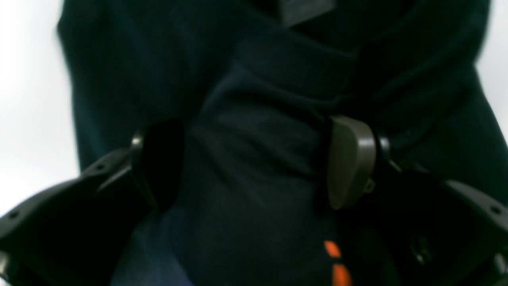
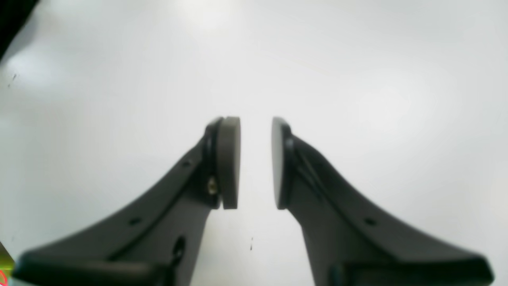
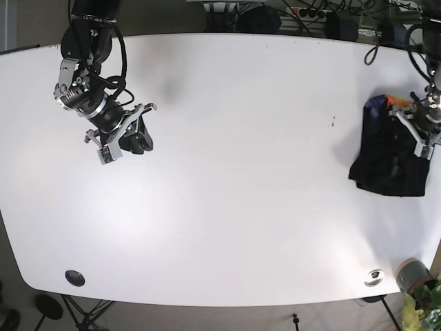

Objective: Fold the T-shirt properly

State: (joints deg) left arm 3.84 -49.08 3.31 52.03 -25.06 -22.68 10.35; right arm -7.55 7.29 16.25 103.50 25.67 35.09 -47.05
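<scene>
The T-shirt (image 3: 387, 155) is a dark, bunched heap at the right edge of the white bench (image 3: 234, 172), well apart from the left side of the scene. A small patch of orange (image 1: 336, 262) shows on its cloth, at the heap's far end in the base view.

The left hand (image 1: 254, 163) is down on the shirt at that far right spot. In its wrist view the fingers (image 1: 351, 161) stand spread wide, with a thick ridge of dark cloth lying between them; one pad touches the folds on the right, and the other side is too dark to tell whether it presses the cloth. The hand is not closed on the shirt.

The right hand (image 2: 256, 163) hangs over bare bench at the far left, near the bench's far edge. Its two pads face each other with a narrow gap of white bench showing between them, and nothing is held there
</scene>
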